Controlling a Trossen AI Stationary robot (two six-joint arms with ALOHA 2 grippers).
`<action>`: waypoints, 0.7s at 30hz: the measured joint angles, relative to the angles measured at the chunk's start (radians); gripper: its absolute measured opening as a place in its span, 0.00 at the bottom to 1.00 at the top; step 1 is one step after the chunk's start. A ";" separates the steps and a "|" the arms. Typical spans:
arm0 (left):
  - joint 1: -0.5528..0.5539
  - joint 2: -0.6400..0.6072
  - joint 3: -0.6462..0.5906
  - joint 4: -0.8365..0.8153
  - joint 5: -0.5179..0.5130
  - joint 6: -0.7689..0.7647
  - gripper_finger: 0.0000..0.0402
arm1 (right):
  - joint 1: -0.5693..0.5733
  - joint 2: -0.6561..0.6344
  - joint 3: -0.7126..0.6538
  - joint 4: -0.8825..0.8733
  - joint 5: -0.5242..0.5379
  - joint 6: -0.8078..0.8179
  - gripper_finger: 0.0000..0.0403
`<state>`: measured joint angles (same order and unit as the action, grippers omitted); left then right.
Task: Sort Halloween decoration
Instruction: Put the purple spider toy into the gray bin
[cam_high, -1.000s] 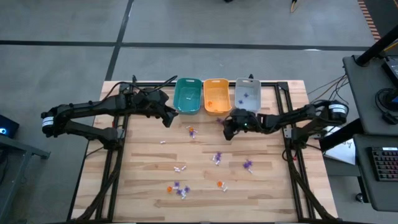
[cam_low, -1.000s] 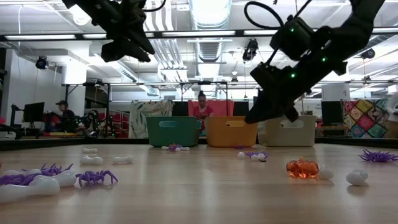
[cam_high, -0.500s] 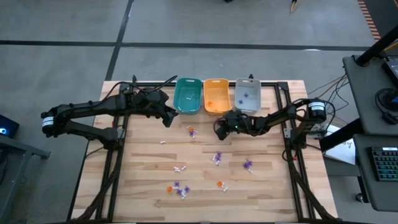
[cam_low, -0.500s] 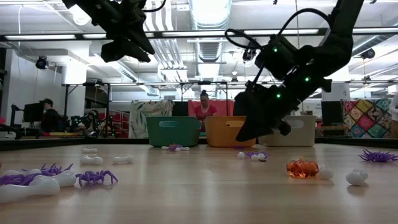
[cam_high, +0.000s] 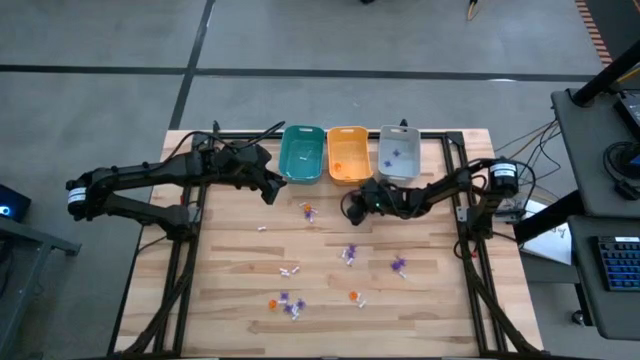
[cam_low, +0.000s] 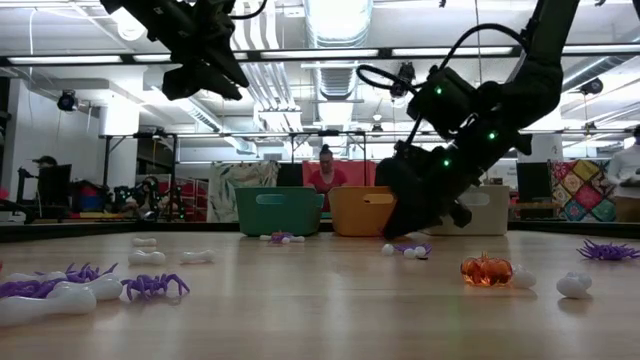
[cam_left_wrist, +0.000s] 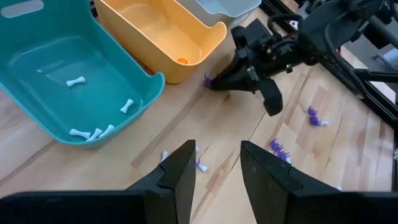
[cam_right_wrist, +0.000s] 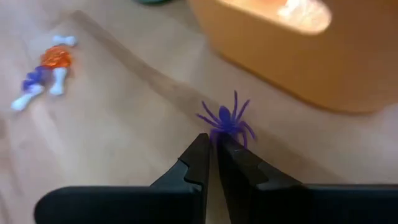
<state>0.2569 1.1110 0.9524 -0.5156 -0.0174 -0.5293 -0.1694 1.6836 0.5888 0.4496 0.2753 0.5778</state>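
Note:
The Halloween decoration lies scattered on the wooden table: purple spiders (cam_high: 350, 253), white bones (cam_high: 290, 270) and orange pumpkins (cam_high: 355, 296). One purple spider (cam_right_wrist: 225, 119) lies on the wood by the near wall of the orange bin (cam_high: 347, 153). My right gripper (cam_right_wrist: 211, 142) is shut and low, its tips right at that spider's near legs. My left gripper (cam_left_wrist: 217, 168) hangs open and high by the teal bin (cam_high: 301, 153), with nothing between its fingers. My right gripper slants down from the table's right, its shut fingertips (cam_right_wrist: 200, 146) at the spider's near legs (cam_right_wrist: 213, 132). Whether the tips touch the spider, I cannot tell. The spider lies flat on the table.
Three bins stand in a row at the far edge: teal with white bones, orange with an orange piece, grey (cam_high: 397, 150) with purple spiders. A pumpkin and bones (cam_high: 308, 211) lie left of my right gripper. People sit in the room beyond the table.
My right gripper has come down and toward the table's left, from above the table down to the purple spider in front of the orange bin, staying shut. The spider lies where it was.

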 joint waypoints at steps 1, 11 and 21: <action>0.000 0.000 0.000 0.000 0.000 0.000 0.27 | 0.007 -0.006 0.000 -0.008 -0.005 0.002 0.07; 0.000 0.000 0.000 0.001 0.000 0.000 0.27 | 0.078 -0.193 0.003 -0.268 -0.073 0.010 0.07; 0.000 0.000 0.000 0.011 0.000 0.013 0.27 | 0.072 -0.304 -0.006 -0.318 -0.233 -0.228 0.07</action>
<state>0.2569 1.1110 0.9525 -0.5042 -0.0170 -0.5158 -0.0976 1.3799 0.5823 0.1315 0.0423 0.3496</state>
